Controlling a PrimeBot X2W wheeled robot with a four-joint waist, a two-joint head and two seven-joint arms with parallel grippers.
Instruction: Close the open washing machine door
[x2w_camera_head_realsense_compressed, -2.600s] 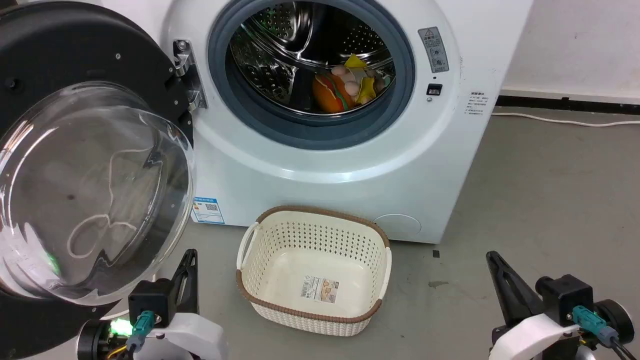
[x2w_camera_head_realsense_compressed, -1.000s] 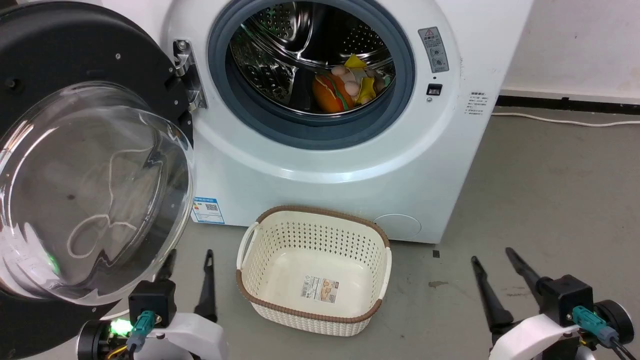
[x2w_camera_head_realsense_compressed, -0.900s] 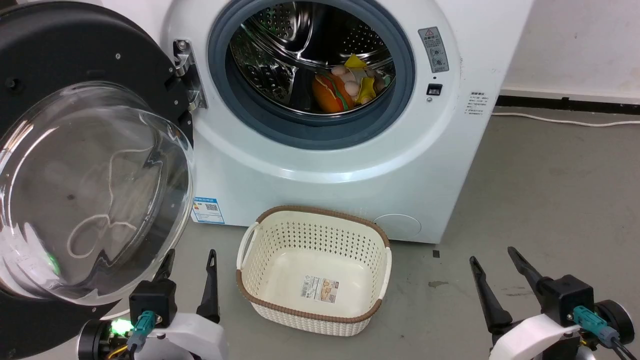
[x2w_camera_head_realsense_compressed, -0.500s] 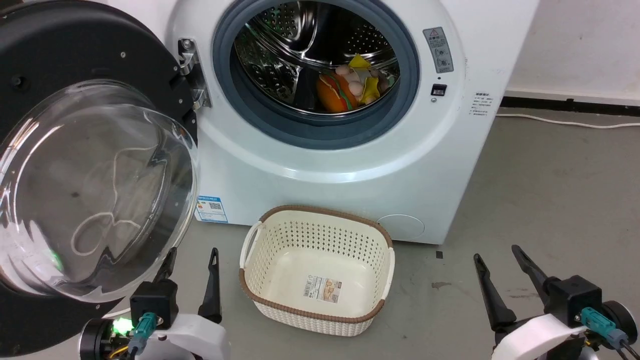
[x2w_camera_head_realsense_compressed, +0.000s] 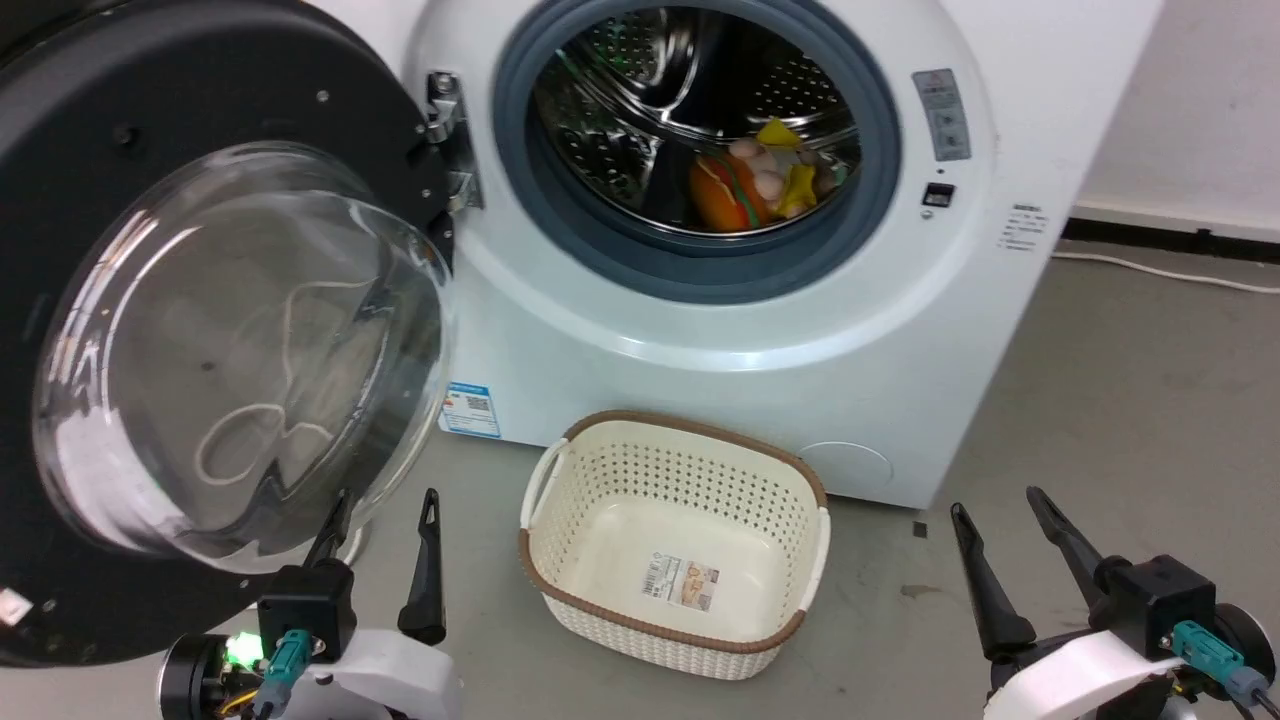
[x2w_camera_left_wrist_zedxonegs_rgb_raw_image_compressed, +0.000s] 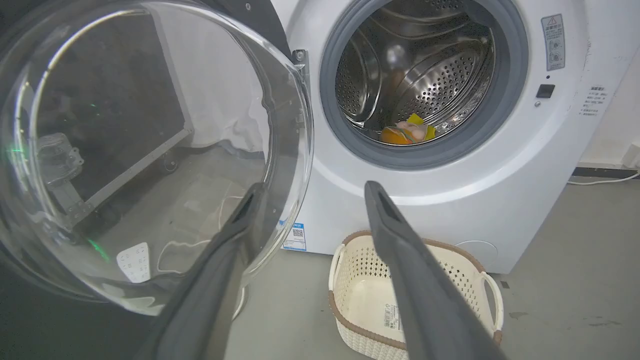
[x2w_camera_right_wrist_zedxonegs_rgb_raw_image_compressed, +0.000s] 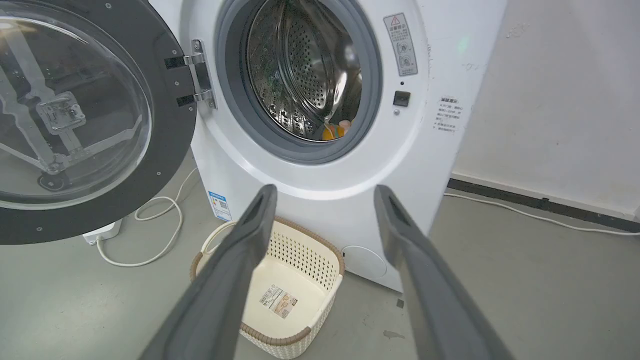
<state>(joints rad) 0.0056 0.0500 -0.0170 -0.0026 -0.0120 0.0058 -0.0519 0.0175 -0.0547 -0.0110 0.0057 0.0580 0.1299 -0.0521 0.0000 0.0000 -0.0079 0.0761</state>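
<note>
The washing machine door (x2w_camera_head_realsense_compressed: 150, 80) stands wide open at the left, a black ring around a bulging glass bowl (x2w_camera_head_realsense_compressed: 240, 350), hung on a metal hinge (x2w_camera_head_realsense_compressed: 450, 130). The white washing machine (x2w_camera_head_realsense_compressed: 700, 340) shows its steel drum (x2w_camera_head_realsense_compressed: 640, 90) with soft toys (x2w_camera_head_realsense_compressed: 750, 185) inside and a grey gasket (x2w_camera_head_realsense_compressed: 700, 275). My left gripper (x2w_camera_head_realsense_compressed: 387, 497) is open just below the door's glass, one finger in front of the bowl's rim. My right gripper (x2w_camera_head_realsense_compressed: 996, 502) is open, low at the right, away from the machine. The left wrist view shows the left gripper (x2w_camera_left_wrist_zedxonegs_rgb_raw_image_compressed: 315, 186) beside the door (x2w_camera_left_wrist_zedxonegs_rgb_raw_image_compressed: 150, 125).
A cream perforated basket (x2w_camera_head_realsense_compressed: 560, 560) with a brown rim sits on the grey floor before the machine, between my grippers. A white cable (x2w_camera_right_wrist_zedxonegs_rgb_raw_image_compressed: 150, 235) loops on the floor under the door (x2w_camera_right_wrist_zedxonegs_rgb_raw_image_compressed: 165, 135). A wall with a black skirting (x2w_camera_right_wrist_zedxonegs_rgb_raw_image_compressed: 540, 202) stands right of the machine.
Both grippers went from shut to open. The head camera has since shifted, sliding the whole scene rightward in view; the door stands at the same angle to the machine.
</note>
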